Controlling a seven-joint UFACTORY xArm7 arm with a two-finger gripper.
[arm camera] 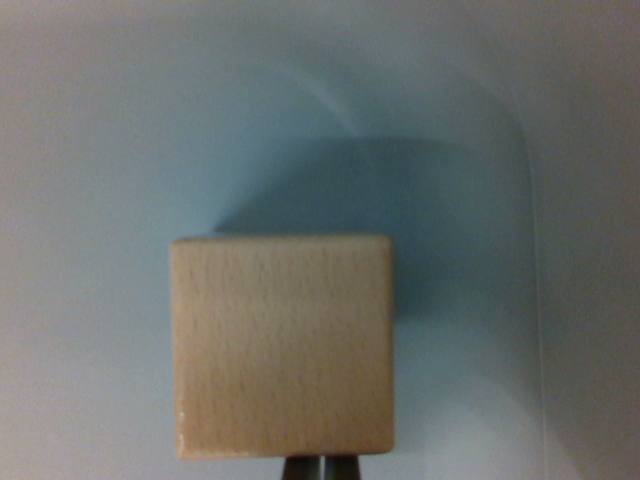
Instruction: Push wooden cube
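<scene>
Low in the wrist view, just left of centre, sits the wooden cube (282,346), showing one pale beech-coloured face with fine vertical grain flecks. Its corners are slightly rounded, its edges soft in the blurred picture, and the face darkens a little toward the bottom. A small light nick marks the lower left corner.

Directly below the cube's bottom edge, at the frame's lower border, the tips of the gripper (321,469) peek out as two dark grey fingers (300,470) pressed close together with only a thin pale seam between them, so the jaws look clenched with nothing between them. They meet the cube's lower edge, or lie just beside it; contact cannot be told for certain.

The cube rests on a smooth, pale blue-grey surface (90,180). A broad soft shadow spreads up and to the wrist view's right of the cube. Bare surface lies above the cube and on both sides of it. A faint curved line arcs across the upper right and runs down the right side.
</scene>
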